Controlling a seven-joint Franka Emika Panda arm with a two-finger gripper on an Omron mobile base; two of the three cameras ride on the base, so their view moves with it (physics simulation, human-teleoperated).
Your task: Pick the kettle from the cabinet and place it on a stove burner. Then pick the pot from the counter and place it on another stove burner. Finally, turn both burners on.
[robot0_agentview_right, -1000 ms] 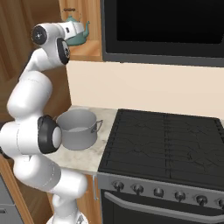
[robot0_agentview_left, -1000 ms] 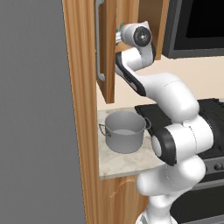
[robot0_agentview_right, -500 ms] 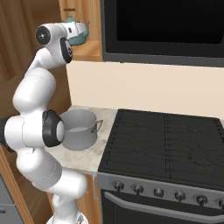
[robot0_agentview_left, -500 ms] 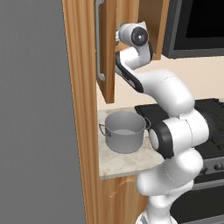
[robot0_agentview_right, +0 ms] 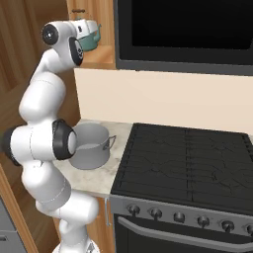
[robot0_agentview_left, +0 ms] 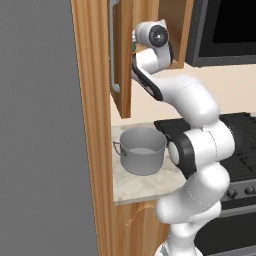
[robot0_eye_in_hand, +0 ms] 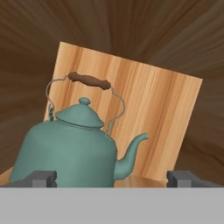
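The white arm is raised with its hand at the opening of the light orange-brown wood-grain wall cabinet (robot0_agentview_left: 121, 60), whose door with a long vertical silver bar handle (robot0_agentview_left: 113, 47) stands open. The small teal-green rounded kettle (robot0_eye_in_hand: 70, 148) sits upright inside the cabinet on its shelf, curved spout pointing to the right in the hand view, thin arched wire handle with a brown grip raised above the lid. The claw (robot0_eye_in_hand: 111, 177) stands wide open and holds nothing; in the hand view its left dark fingertip overlaps the lower body of the kettle and the right one is out past the spout, and contact cannot be confirmed. In the right base view the kettle (robot0_agentview_right: 90, 37) shows just beside the wrist. The wide grey brushed-metal stockpot (robot0_agentview_left: 142, 156) with loop handles rests on the pale beige marble-patterned surface (robot0_agentview_left: 137, 187), just beside the flat black cooktop with cast-iron grates (robot0_agentview_right: 192, 163). A row of round dark knobs (robot0_agentview_right: 179, 217) lines the stove front.
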